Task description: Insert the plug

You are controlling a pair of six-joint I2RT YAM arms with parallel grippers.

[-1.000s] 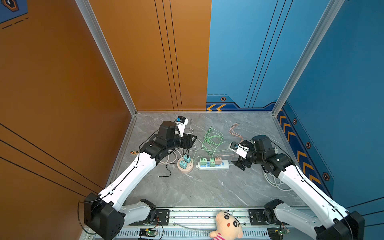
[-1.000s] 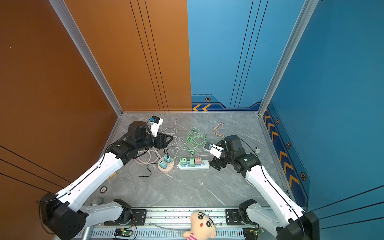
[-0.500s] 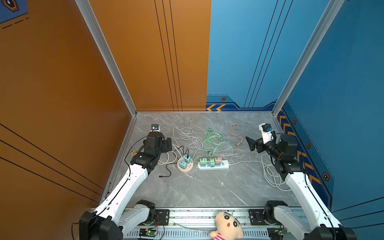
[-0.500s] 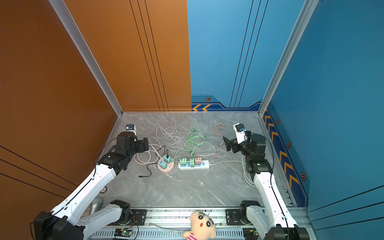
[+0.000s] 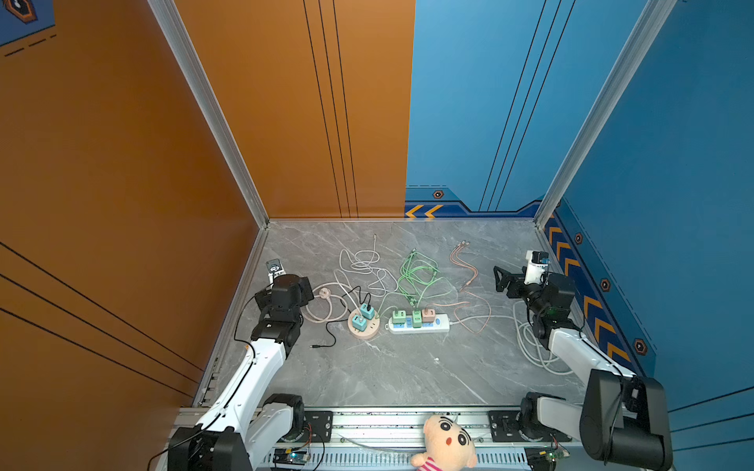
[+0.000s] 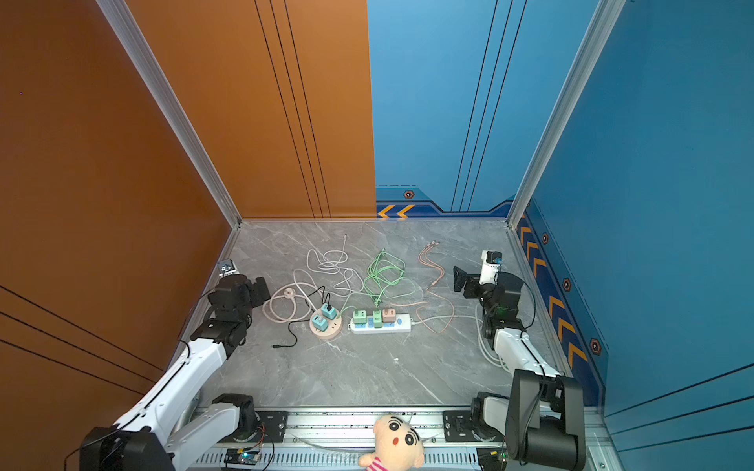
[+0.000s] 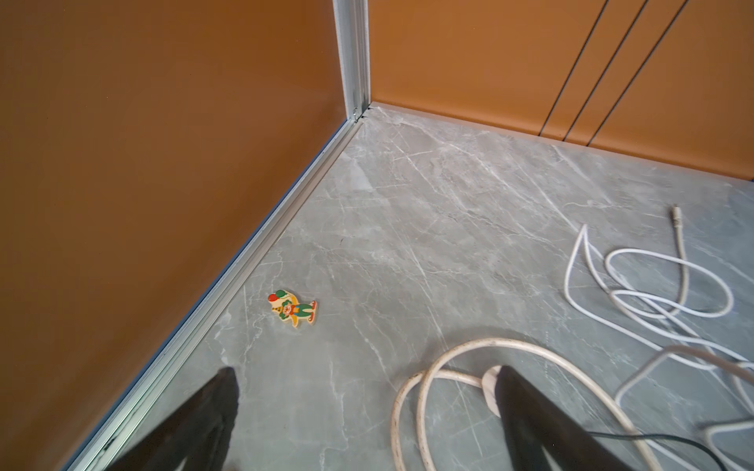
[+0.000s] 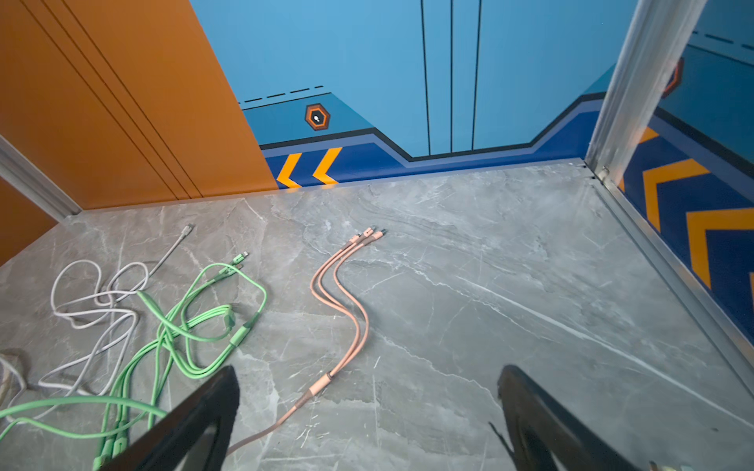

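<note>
Both arms sit out wide! Left gripper (image 7: 367, 373) is spread and empty, with the beige cord (image 7: 449, 350) looping near its finger. Right gripper (image 8: 369, 372) is gaping too, nothing held. The plugs? 2 teal chargers (image 5: 360, 322) stand in the round socket (image 5: 369, 332), and 3 more in the white strip (image 5: 440, 325), centre floor. They look seated to me, so any pull-away should go high, jaws wide, snagging no cable.

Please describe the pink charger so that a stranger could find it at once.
Near the middle of the grey table lies a white strip. Three chargers stand in a row on it. The pink charger is at the right end in a top view; the other two are green.
</note>
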